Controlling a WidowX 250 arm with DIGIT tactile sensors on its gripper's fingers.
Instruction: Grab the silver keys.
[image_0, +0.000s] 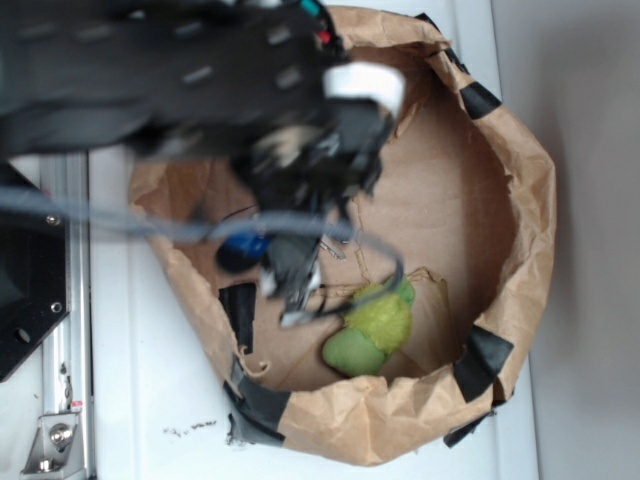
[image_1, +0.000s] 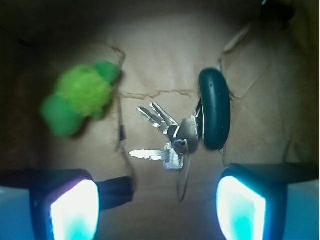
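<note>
The gripper (image_1: 157, 205) is held open above the silver keys (image_1: 167, 137) — the green plush toy (image_1: 80, 97) is seen well apart.

claw (image_0: 295, 290) in paper bag (image_0: 520, 200) (blurred), green plush (image_0: 372, 330)

Black blurred arm (image_0: 150, 75), white cylindrical band (image_0: 365, 83), grey cable (image_0: 150, 228), gripper (image_1: 157, 205) with pale teal-glowing pads (image_1: 75, 210)
</note>
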